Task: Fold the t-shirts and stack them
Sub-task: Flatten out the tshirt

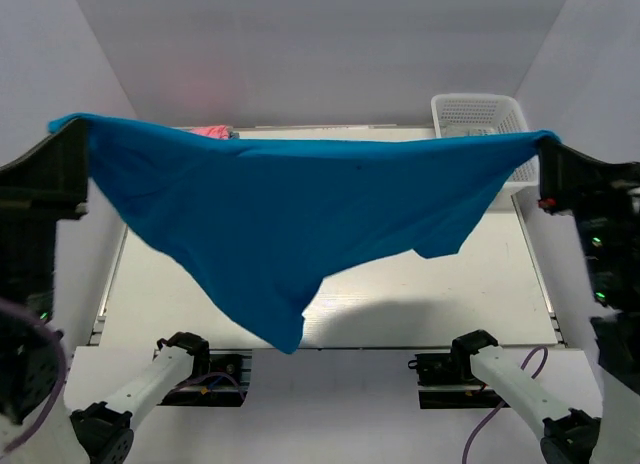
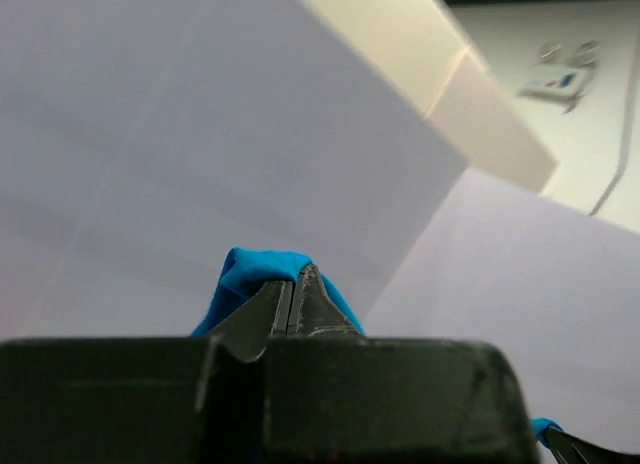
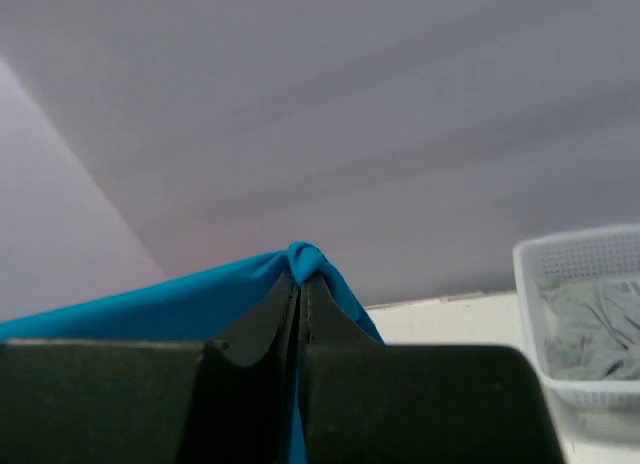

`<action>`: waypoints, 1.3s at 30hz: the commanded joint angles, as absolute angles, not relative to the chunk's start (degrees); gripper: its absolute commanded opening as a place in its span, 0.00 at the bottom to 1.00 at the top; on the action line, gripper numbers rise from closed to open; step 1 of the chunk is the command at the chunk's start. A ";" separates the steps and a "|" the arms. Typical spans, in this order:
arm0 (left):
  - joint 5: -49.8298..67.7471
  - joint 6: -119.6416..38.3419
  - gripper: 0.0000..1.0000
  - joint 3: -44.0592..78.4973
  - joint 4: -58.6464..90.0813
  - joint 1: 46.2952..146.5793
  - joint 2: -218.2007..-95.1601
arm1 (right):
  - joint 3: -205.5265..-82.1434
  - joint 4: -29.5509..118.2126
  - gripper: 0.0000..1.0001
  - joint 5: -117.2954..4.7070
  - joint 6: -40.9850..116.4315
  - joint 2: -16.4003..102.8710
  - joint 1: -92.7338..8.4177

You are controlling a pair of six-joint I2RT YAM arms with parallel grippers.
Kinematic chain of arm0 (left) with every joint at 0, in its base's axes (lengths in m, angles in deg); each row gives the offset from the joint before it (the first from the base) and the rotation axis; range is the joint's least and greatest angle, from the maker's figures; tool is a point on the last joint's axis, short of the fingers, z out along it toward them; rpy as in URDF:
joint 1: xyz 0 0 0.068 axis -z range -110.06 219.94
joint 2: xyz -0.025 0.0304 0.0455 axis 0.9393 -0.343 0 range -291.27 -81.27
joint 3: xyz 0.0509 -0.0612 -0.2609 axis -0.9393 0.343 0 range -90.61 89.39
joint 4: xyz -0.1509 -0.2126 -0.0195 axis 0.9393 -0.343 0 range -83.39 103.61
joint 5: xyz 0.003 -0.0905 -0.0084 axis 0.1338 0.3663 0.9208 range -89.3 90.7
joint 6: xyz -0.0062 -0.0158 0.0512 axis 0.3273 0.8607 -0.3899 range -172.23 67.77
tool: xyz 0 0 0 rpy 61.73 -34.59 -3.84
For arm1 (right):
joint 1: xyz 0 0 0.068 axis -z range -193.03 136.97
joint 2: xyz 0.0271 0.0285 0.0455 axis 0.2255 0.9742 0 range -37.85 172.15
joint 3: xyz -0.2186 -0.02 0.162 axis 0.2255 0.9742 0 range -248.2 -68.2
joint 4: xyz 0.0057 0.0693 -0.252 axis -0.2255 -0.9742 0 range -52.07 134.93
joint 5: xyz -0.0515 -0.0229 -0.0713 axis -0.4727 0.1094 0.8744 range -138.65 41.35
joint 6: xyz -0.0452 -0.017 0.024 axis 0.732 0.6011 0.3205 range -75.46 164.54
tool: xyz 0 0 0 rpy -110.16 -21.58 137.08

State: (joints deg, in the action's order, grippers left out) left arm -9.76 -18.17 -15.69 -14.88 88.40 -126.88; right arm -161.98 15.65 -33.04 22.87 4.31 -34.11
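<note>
A large bright blue t-shirt (image 1: pixel 280 209) hangs stretched in the air above the table, held by its two upper corners. My left gripper (image 1: pixel 72 129) is shut on its left corner, and a tuft of blue cloth (image 2: pixel 255 269) pokes out past the pinched fingertips (image 2: pixel 300 294). My right gripper (image 1: pixel 548 142) is shut on the right corner, with blue cloth (image 3: pixel 305 259) bunched over its tips. The shirt sags to a point near the table's front edge. A bit of the pink t-shirt (image 1: pixel 210 132) peeks over the blue one at the back left. A dull grey-blue t-shirt (image 3: pixel 590 324) lies in the basket.
A white mesh basket (image 1: pixel 480 114) stands at the table's back right corner. The white table (image 1: pixel 450 294) runs under the hanging shirt, with white walls on the left, right and back. Both arm bases sit at the near edge.
</note>
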 commanded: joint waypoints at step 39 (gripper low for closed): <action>-25.58 -28.06 0.85 -13.25 -15.55 86.20 -195.60 | -144.66 21.46 0.63 -22.11 19.66 55.57 -29.38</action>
State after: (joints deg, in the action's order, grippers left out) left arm -24.01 -27.83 -4.13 -9.41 86.76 -195.90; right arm -137.91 21.48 -22.04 18.60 55.45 -29.76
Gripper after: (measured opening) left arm 0.844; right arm 0.561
